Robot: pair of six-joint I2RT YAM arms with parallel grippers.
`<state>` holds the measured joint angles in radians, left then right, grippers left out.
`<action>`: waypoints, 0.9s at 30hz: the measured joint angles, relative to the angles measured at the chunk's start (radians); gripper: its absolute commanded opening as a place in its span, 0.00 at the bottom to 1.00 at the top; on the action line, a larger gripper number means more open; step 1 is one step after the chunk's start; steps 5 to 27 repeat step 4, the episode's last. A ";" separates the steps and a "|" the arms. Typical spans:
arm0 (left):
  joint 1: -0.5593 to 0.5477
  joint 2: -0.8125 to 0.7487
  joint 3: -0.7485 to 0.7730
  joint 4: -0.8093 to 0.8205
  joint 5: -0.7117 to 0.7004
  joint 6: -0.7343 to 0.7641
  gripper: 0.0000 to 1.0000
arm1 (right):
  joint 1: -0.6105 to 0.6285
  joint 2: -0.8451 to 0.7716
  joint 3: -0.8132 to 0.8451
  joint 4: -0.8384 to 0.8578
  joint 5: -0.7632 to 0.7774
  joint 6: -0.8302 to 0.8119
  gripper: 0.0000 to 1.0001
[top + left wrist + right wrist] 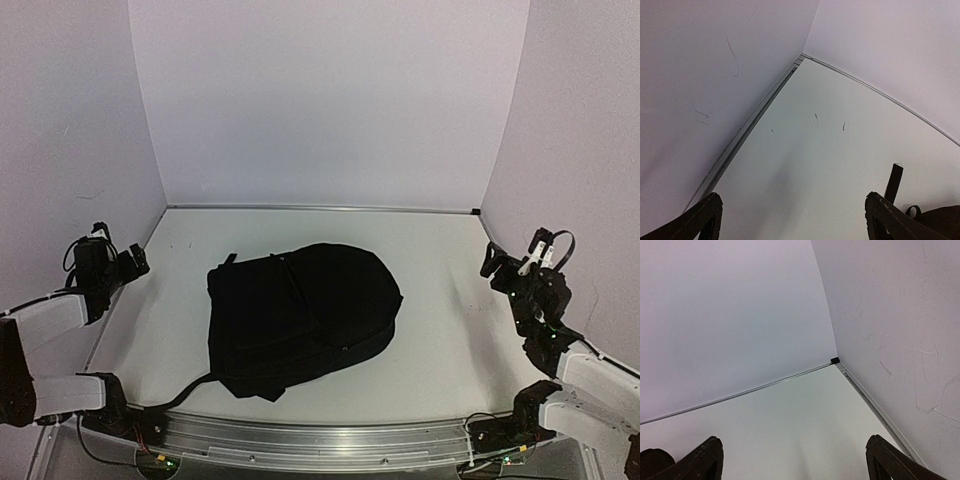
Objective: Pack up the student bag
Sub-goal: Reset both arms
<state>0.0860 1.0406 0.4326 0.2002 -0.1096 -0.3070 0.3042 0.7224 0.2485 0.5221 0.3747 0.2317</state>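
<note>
Top external view: the student bag (300,318) lies flat in the middle of the tabletop (440,300), a little nearer the near edge than the far one, with its rounded end turned toward the far right corner. It looks zipped shut. One strap (186,394) trails off its near left corner along the near edge, toward the base of the left arm.

The left gripper (136,262) hangs by the left edge of the tabletop, well apart from the bag and holding nothing. The right gripper (491,262) hangs by the right edge, also well apart from the bag and empty-handed.

In the left wrist view, the left gripper (792,215) has its fingers spread wide over bare tabletop, facing the far left corner. A strip of webbing and a bit of the bag (940,220) show just beyond the right finger (880,212).

In the right wrist view, the right gripper (792,455) is equally wide apart, facing the far right corner. A dark rounded shape sits at the lower left edge; I cannot tell what it is.

The black fabric is too dark to tell whether it carries a brand or label.
</note>
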 measured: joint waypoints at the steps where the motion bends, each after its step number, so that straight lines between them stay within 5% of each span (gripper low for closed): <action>1: 0.000 -0.006 -0.009 0.003 0.000 0.001 1.00 | 0.000 0.000 0.000 0.010 0.002 -0.006 0.98; 27: 0.000 -0.018 -0.029 0.019 0.001 0.005 1.00 | 0.000 0.000 0.000 0.021 0.007 -0.022 0.98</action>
